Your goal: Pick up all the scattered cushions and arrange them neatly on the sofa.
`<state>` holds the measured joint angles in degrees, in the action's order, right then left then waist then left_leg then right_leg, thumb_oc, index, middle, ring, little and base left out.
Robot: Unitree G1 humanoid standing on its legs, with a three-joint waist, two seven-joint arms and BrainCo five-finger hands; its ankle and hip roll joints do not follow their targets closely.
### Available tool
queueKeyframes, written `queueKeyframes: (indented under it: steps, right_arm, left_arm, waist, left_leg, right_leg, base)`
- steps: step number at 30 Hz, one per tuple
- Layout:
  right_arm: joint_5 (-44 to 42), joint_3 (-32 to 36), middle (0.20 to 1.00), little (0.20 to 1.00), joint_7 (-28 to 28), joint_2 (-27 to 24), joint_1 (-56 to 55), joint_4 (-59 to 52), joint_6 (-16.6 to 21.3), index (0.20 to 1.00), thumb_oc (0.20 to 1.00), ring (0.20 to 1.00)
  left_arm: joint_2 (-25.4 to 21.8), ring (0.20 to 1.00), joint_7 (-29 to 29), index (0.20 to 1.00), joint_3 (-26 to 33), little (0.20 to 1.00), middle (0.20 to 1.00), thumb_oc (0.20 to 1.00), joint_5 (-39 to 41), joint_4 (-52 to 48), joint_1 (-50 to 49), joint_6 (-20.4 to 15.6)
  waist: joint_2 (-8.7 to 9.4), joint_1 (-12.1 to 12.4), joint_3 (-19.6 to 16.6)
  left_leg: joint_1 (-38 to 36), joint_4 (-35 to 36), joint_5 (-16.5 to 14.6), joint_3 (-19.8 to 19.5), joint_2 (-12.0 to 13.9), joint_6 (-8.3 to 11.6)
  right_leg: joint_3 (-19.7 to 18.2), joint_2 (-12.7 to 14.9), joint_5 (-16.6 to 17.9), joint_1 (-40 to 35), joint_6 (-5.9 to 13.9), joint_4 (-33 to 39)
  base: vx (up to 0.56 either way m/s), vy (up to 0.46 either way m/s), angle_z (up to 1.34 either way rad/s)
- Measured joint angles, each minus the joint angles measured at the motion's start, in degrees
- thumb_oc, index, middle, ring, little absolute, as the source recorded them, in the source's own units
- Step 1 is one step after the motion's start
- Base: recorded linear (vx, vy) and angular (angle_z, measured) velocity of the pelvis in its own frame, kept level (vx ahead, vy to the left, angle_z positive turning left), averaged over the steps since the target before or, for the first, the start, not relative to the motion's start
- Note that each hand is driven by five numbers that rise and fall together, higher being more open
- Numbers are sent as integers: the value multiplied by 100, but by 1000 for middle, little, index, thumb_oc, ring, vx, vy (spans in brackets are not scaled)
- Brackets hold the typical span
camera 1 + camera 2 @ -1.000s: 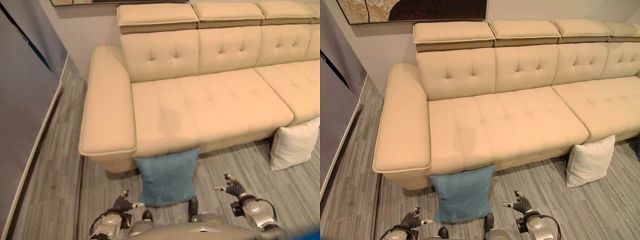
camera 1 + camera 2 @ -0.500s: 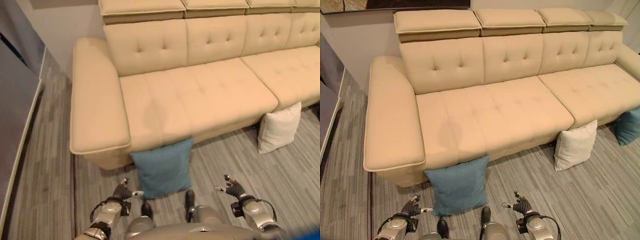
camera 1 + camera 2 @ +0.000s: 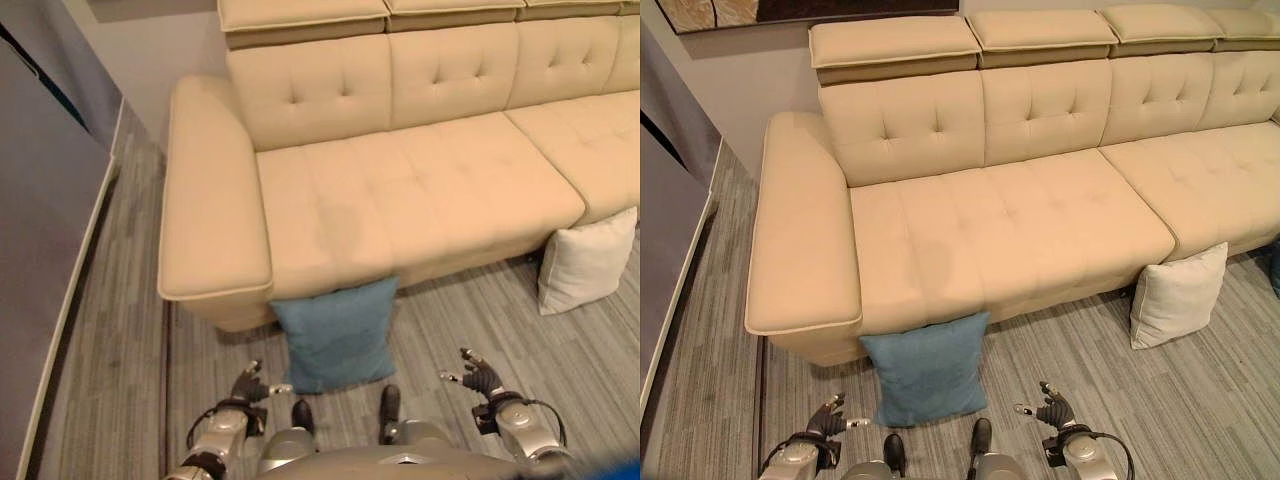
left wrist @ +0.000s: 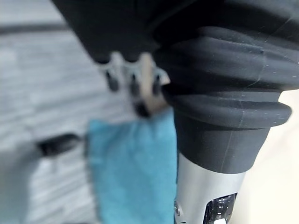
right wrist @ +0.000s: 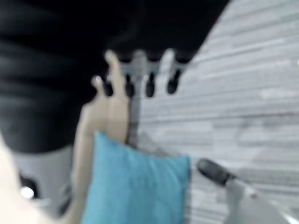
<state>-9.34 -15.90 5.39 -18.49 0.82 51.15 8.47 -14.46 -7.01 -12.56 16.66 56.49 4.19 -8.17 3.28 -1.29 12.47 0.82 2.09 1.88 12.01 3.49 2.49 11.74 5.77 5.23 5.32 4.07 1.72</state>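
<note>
Shifted since earlier: your camera only; nothing else moved.
Sofa (image 3: 1010,220): beige, seat bare.
Blue cushion (image 3: 927,368): leaning on sofa front, on floor (image 3: 1200,400).
White cushion (image 3: 1176,295): likewise, farther right.
Left robot hand (image 3: 250,385), right robot hand (image 3: 480,376): fingers relaxed, empty, flanking blue cushion.

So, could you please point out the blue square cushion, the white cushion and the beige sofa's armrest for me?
Blue square cushion (image 3: 927,368), right eye view, middle of its front face.
White cushion (image 3: 1178,297), right eye view, centre of its face.
Beige sofa's armrest (image 3: 210,200), left eye view, its flat top.
</note>
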Motion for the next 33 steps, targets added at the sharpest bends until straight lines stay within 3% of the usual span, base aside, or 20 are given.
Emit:
queueKeyframes:
  steps: [1,2,6,10,11,14,15,18,26,33]
  right_arm:
    - [-52,25,1000,1000,60,-1,38,-87,41,1000,1000,1000]
    - [-135,13,1000,1000,222,-34,461,-139,91,1000,1000,1000]
    - [-252,109,1000,1000,510,-88,1581,-332,122,1000,1000,1000]
    - [-292,51,1000,1000,858,-247,2299,-541,195,1000,1000,1000]
    - [-292,30,1000,1000,929,-284,2408,-588,201,1000,1000,1000]
    - [-292,17,1000,1000,1233,-490,2892,-636,237,1000,1000,1000]
    - [-293,20,1000,1000,1402,-624,3295,-612,250,1000,1000,1000]
    - [-349,114,1000,1000,1567,-762,3953,-624,253,1000,1000,1000]
    - [-392,-45,1000,1000,1838,-1312,4587,-493,291,1000,1000,1000]
    - [-499,-270,1000,1000,1848,-1644,5622,-184,254,1000,1000,1000]
  left_arm:
    - [-62,1000,-64,1000,-85,1000,1000,1000,43,-252,95,-37]
    - [-126,1000,-179,1000,-102,1000,1000,1000,265,-427,564,-246]
    - [-372,1000,-410,1000,-241,1000,1000,1000,522,-331,1780,-334]
    - [-474,1000,-708,1000,-330,1000,1000,1000,547,-436,2395,-366]
    - [-478,1000,-741,1000,-369,1000,1000,1000,629,-431,2469,-368]
    - [-526,1000,-1003,1000,-457,1000,1000,1000,710,-446,2930,-373]
    - [-622,1000,-1144,1000,-576,1000,1000,1000,730,-447,3348,-373]
    - [-827,1000,-1224,1000,-658,1000,1000,1000,739,-468,3967,-367]
    - [-1091,1000,-1720,1000,-762,1000,1000,1000,647,-825,4695,-363]
    - [-1431,1000,-1828,1000,-945,1000,1000,1000,756,-773,5399,-332]
  waist:
    - [-36,3,132]
    - [-10,38,420]
    - [-101,-94,1194]
    - [-138,-155,1548]
    - [-130,-163,1547]
    - [-115,-154,1531]
    - [-98,-187,1592]
    - [-88,-201,1803]
    - [-160,-232,1811]
    - [-166,-197,1823]
  left_leg:
    - [213,-150,-1,-41,17,-6]
    - [1046,-773,-101,-68,-17,-84]
    - [2439,-1669,-203,-198,-44,-162]
    - [3464,-2280,-301,-294,4,-199]
    - [3694,-2505,-375,-324,7,-222]
    - [4631,-3051,-465,-332,46,-249]
    - [5243,-3429,-483,-369,44,-243]
    - [5925,-3966,-641,-453,75,-246]
    - [7014,-4596,-800,-431,134,-259]
    - [8084,-5339,-1019,-324,238,-297]
  right_leg:
    - [13,33,-47,173,-31,-198]
    - [-3,126,-140,1020,13,-858]
    - [-7,328,-240,2290,-161,-1639]
    - [-106,448,-412,3324,-120,-2325]
    - [-144,467,-492,3545,-236,-2530]
    - [-195,543,-625,4503,-274,-3184]
    - [-204,620,-717,5133,-408,-3619]
    - [-240,639,-867,5805,-534,-4113]
    - [-384,648,-1005,6941,-605,-4701]
    - [-613,635,-1136,8129,-668,-5414]
  base:
    - [-356,-6,19]
    - [-218,-23,18]
    - [-161,-18,18]
    - [-71,-26,10]
    - [-100,-43,12]
    - [-70,-34,10]
    - [-30,-4,24]
    - [-13,0,6]
    - [42,5,-3]
    - [46,-19,-5]
